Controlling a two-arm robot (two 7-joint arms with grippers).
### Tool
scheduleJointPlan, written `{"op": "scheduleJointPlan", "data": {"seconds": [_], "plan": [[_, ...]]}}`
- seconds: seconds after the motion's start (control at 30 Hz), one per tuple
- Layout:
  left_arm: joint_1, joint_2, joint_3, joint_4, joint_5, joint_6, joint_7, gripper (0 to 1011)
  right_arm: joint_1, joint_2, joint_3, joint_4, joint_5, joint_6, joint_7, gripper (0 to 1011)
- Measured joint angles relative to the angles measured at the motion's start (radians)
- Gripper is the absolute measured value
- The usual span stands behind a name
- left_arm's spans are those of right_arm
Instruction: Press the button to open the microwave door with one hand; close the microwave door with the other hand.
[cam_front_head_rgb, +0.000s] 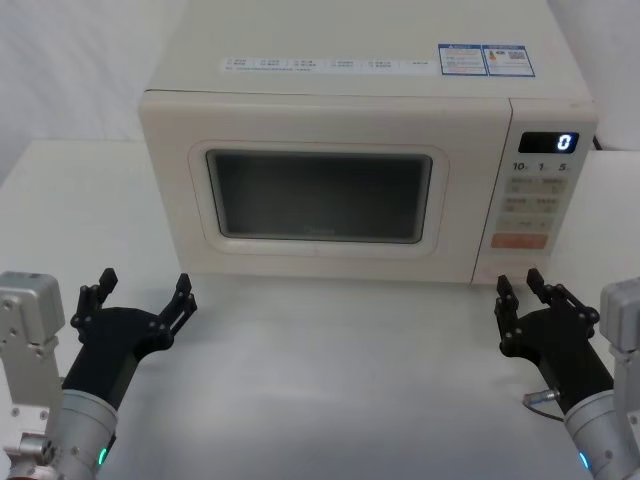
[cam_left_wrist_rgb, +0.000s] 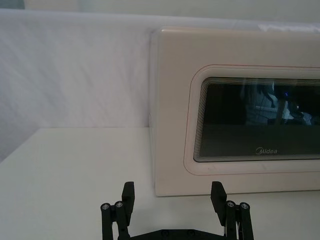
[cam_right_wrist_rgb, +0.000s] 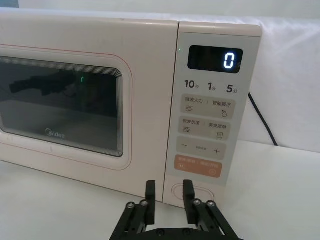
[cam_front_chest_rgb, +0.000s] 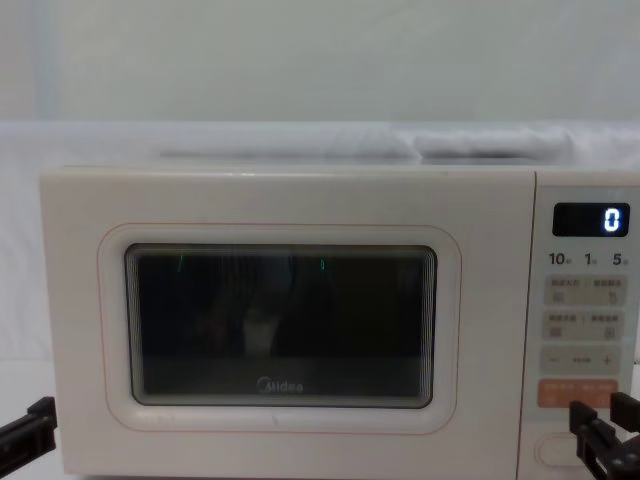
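Note:
The cream microwave door (cam_front_head_rgb: 320, 190) with its dark window is flush with the oven, seen also in the chest view (cam_front_chest_rgb: 280, 330). The wide pill-shaped button (cam_right_wrist_rgb: 172, 192) sits at the foot of the control panel, under the orange key (cam_right_wrist_rgb: 197, 165). My right gripper (cam_right_wrist_rgb: 169, 195) hovers just in front of the button, its fingers a narrow gap apart with nothing between them; the head view places the right gripper (cam_front_head_rgb: 520, 287) below the panel. My left gripper (cam_front_head_rgb: 144, 290) stands wide open over the table before the door's left corner, the left gripper (cam_left_wrist_rgb: 173, 195) empty.
The control panel (cam_front_head_rgb: 540, 200) shows a lit "0" on its display (cam_right_wrist_rgb: 215, 59). A black power cable (cam_right_wrist_rgb: 262, 120) runs down behind the oven's right side. The white table (cam_front_head_rgb: 330, 380) lies bare between the two arms. A white backdrop stands behind.

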Motion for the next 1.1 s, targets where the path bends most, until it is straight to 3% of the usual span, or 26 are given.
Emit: {"op": "scheduleJointPlan", "data": {"seconds": [0.4, 1.1], "plan": [[0.000, 0.000, 0.000, 0.000, 0.000, 0.000, 0.000, 1001, 0.000, 0.000, 0.000, 0.000, 0.000, 0.000, 0.000, 4], [0.000, 0.000, 0.000, 0.000, 0.000, 0.000, 0.000, 1001, 0.000, -0.002, 0.003, 0.000, 0.001, 0.000, 0.008, 0]]}}
